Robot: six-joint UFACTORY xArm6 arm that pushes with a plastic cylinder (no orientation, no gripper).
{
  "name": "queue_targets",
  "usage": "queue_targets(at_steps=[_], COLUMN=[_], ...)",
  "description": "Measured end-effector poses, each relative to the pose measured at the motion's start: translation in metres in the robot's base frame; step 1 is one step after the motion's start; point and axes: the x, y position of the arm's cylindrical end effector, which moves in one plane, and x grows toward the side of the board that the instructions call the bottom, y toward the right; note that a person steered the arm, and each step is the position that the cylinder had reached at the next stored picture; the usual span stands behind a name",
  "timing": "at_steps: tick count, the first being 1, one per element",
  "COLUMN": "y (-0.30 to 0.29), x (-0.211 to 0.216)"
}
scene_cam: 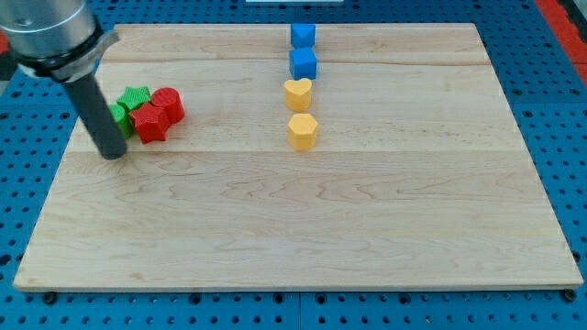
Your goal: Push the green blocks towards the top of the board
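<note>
Two green blocks sit at the view's left: a green star-shaped block and a second green block partly hidden behind my rod, its shape unclear. They touch a red star-shaped block and a red round block on their right. My tip rests on the board just below and left of the partly hidden green block, close to it.
In a column near the view's top centre stand a blue triangular block, a blue cube, a yellow heart-shaped block and a yellow hexagonal block. The wooden board ends at a blue pegboard surround.
</note>
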Motion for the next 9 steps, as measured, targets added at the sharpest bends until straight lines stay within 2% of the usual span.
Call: queue_targets(at_steps=[1, 3, 6, 8, 9], y=[-0.054, 0.025, 0.052, 0.056, 0.056], x=[-0.024, -0.025, -0.015, -0.044, -0.075])
